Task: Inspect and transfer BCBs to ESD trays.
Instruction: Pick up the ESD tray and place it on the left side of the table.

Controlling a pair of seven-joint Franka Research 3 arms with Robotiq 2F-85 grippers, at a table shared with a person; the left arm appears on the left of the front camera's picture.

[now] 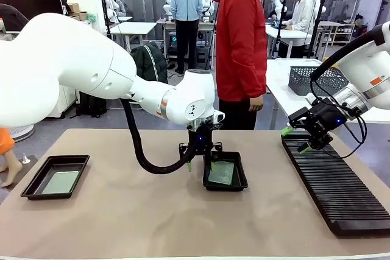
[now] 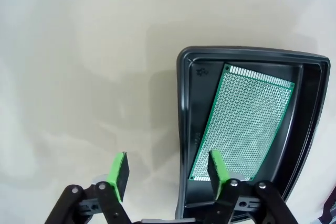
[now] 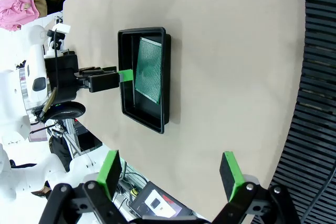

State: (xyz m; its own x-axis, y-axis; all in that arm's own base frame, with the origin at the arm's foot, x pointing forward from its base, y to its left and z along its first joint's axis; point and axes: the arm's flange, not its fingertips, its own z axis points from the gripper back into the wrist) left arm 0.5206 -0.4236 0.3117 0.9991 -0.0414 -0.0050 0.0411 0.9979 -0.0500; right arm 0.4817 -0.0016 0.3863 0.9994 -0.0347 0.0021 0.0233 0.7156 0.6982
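Left gripper (image 2: 167, 174) hung low over the left rim of the centre ESD tray (image 2: 185, 129). Fingers apart, nothing between them: one pad (image 2: 119, 174) above bare tabletop (image 2: 79, 77), the other (image 2: 217, 169) inside the tray over the board's near corner. They straddled the tray wall, not the board.

The BCB (image 2: 244, 121) lay flat on that tray's floor, skewed against the walls, one long edge close to the rim. Step in hand looked like a grip on the tray rim, or a release and retreat; I could not tell which. If a rim grip, the inner pad should meet the wall and stay off the board's corner. Any lift should go straight up and level, or the loose board would slide.

Materials: board thin and rigid, green, covered in a fine grid of holes, pale strip at the far end. Tray glossy black moulded plastic, flared rim, rounded corners; likely slick against the pads. Tabletop matte beige, smooth.

Farther left, a second ESD tray (image 1: 55, 176) held a paler board (image 1: 60, 182), lying flat.

Right gripper (image 1: 297, 138) hovered above the long ribbed black rack (image 1: 335, 193), fingers spread wide, empty.

Beyond the tabletop stood a person in a red jacket (image 1: 239, 35); grey mesh basket (image 1: 317, 80) on the next table.
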